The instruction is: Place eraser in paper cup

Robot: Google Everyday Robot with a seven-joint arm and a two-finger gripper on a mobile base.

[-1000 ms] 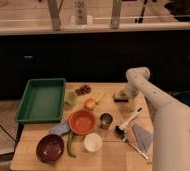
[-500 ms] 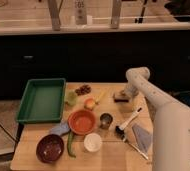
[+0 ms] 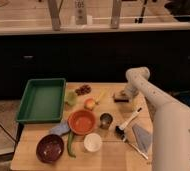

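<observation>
Gripper [image 3: 124, 93] low over the far right part of the table [image 3: 108, 161], jaws spread wide, clasping nothing. Just beneath and beside it, the eraser [image 3: 119, 98], flat on the wood; cannot tell whether touching. Nearer the front, a black-headed brush [image 3: 128, 123] and a metal cup [image 3: 106, 120]. Well apart at the front edge, the paper cup [image 3: 93, 142], upright, just below the orange bowl [image 3: 81, 121]. At the left, a green tray [image 3: 42, 99].
</observation>
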